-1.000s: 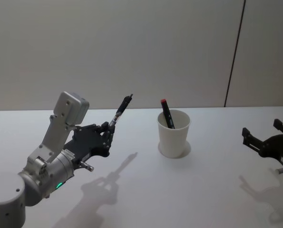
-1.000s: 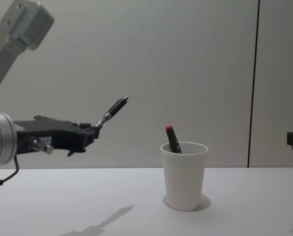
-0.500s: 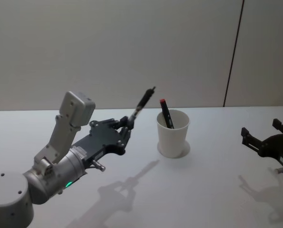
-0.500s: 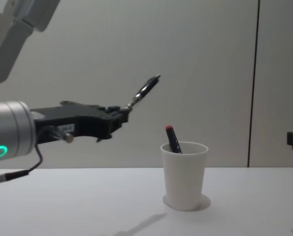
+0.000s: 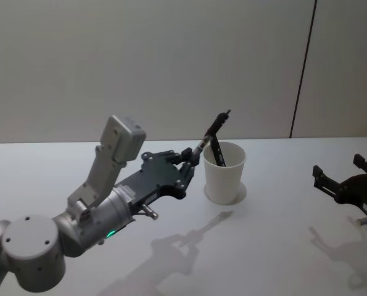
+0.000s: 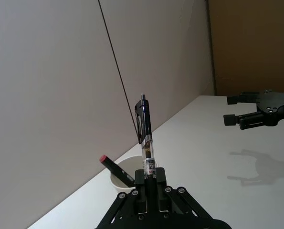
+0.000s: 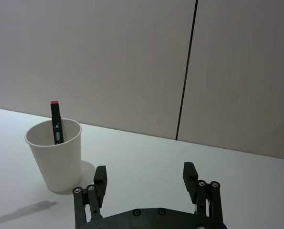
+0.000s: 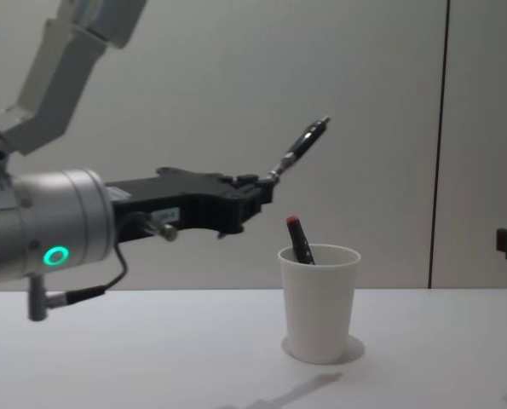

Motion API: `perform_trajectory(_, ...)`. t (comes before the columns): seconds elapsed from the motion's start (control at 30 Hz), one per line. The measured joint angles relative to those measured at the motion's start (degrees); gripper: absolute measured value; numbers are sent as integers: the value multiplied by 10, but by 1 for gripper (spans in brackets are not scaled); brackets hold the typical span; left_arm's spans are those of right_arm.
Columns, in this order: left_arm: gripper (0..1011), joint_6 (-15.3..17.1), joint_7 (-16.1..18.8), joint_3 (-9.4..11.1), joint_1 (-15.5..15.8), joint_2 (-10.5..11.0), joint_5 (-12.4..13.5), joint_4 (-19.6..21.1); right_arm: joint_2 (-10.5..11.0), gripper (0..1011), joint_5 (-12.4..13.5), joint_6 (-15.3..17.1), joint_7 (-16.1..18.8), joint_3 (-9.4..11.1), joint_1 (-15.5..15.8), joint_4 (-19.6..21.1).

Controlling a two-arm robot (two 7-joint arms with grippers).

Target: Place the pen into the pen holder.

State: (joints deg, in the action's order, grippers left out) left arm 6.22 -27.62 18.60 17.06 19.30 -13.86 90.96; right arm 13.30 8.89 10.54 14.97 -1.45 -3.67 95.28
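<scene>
My left gripper (image 5: 189,158) is shut on the lower end of a black and clear pen (image 5: 213,129). The pen slants up and to the right, its top over the near left rim of the pen holder (image 5: 225,176), a white paper cup on the table. From the chest view the pen (image 8: 302,145) hangs above the cup (image 8: 319,307), clear of the rim. A black marker with a red cap (image 5: 215,145) leans inside the cup. My right gripper (image 5: 338,168) hovers open and idle at the far right.
The white table (image 5: 269,246) runs wide around the cup, with a plain wall close behind it. A dark vertical seam (image 5: 301,68) marks the wall to the right of the cup.
My left arm has carried the pen to the right and upward, from well left of the cup to just above its rim. The right arm and the cup have stayed put.
</scene>
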Motion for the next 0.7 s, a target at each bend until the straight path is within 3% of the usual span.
perform_trajectory(0.7,139,-6,2,29,34,-42,47,-38,0,1001,0,0,0,0,0,0)
